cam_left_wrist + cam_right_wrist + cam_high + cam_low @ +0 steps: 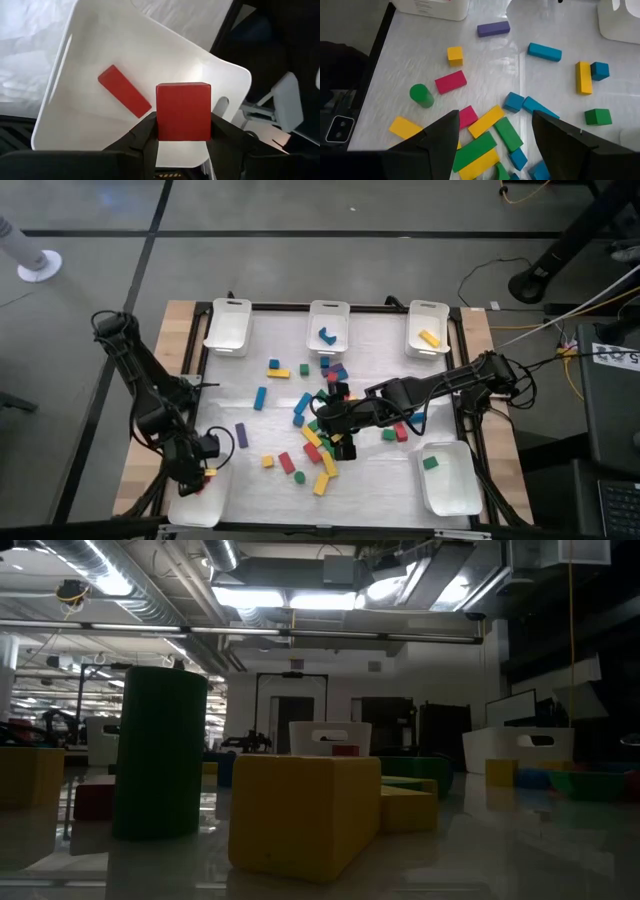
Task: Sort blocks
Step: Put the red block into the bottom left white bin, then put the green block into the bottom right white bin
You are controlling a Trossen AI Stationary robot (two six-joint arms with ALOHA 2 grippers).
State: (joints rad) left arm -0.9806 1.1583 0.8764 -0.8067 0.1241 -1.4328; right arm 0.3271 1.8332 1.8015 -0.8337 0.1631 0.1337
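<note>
My left gripper (203,470) is at the table's near left corner, shut on a red cube (183,107) above the near-left white tray (100,45). A red bar (124,91) lies flat in that tray. My right gripper (337,430) hovers open over the pile of blocks (320,435) at the table's middle. In the right wrist view its fingers (495,117) stand either side of a yellow bar (486,121), with green, blue and red blocks lying flat around it. A purple bar (493,28) lies apart from them. My left gripper pinches the red cube between its two fingers, one on each of two opposite sides (161,120). The fingers come from above, pointing down. The cube is lifted clear, level over the tray's floor.
Three white trays stand along the far edge: left (228,328), middle (328,320) with a blue block, right (428,325) with a yellow one. The near-right tray (455,485) holds a green block (430,463). In the low view a green cylinder (160,752) and a yellow block (305,812) stand close.
</note>
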